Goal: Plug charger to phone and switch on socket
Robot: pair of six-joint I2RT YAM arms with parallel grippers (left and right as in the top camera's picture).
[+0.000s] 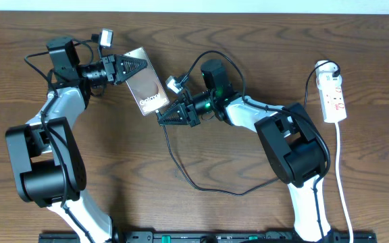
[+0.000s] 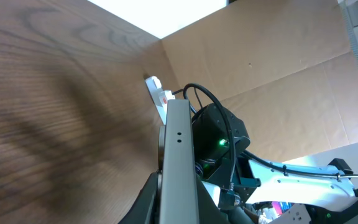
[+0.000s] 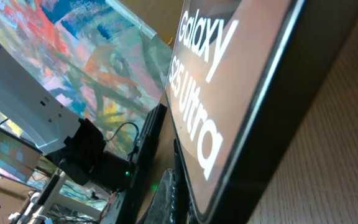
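The phone [image 1: 150, 91] is held out over the counter [image 1: 215, 27], and the left hand [image 1: 135, 67] is clamped shut on its far end. From overhead its long axis runs from that grip down and a little to the right. The end with the white lettering points toward the other arm. The left wrist view shows it edge-on, rising as a grey slab from between the fingers.

The right hand [image 1: 164, 116] is just beside the phone's free short end, nearly touching its lower corner. Its own camera is so close that the lettering looms large in the middle of the frame. This hand is closed. The thin black cable of the charger [image 1: 181, 172] loops across the counter and runs up into it, so it appears to pinch the plug end, though the tip itself is hidden.

The coming move likely depends on lining the plug up with the phone's long axis and pushing it into the free end, against the left hand's hold.

The socket [image 1: 333, 98] lies well apart at the far right, beyond the right arm's base, so that arm is the nearer one for the switch.
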